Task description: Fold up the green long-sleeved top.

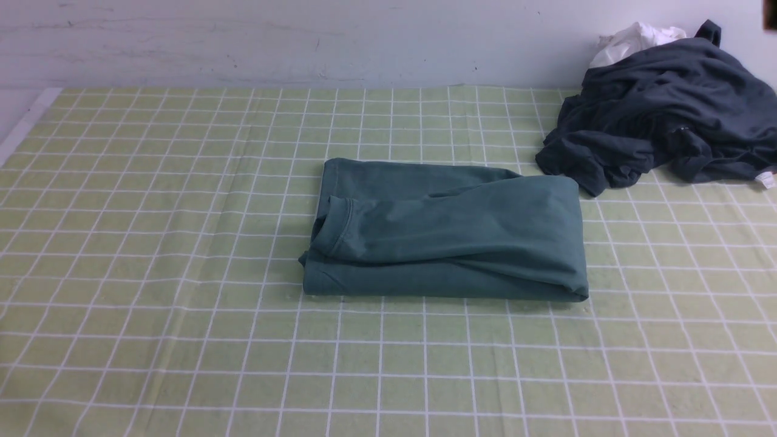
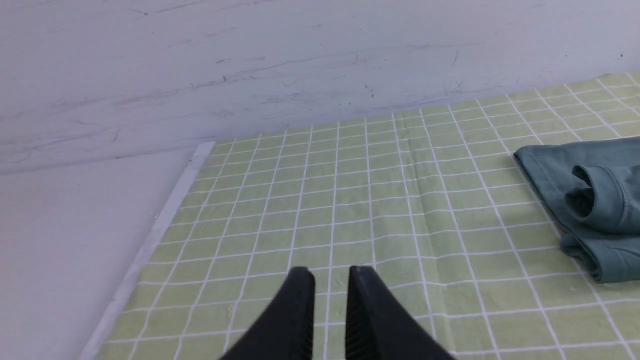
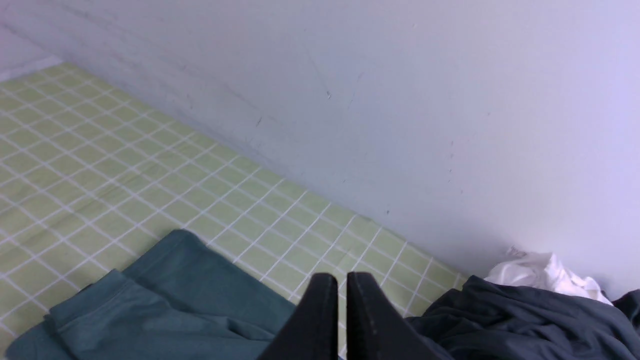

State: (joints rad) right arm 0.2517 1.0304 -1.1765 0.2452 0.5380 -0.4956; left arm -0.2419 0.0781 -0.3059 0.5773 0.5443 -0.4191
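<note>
Looked finished: green top (image 1: 446,233) folded compact at frame centre (cuff on upper layer). Left gripper (image 2: 330,272) slightly parted, empty; right gripper (image 3: 342,277) nearly closed, empty.

No text, brand, number or sign can be read in any view. A small white tag (image 1: 767,179) shows at the edge of the dark grey garment (image 1: 661,115) near the table's far right corner, but any print on it is too small to read.
</note>
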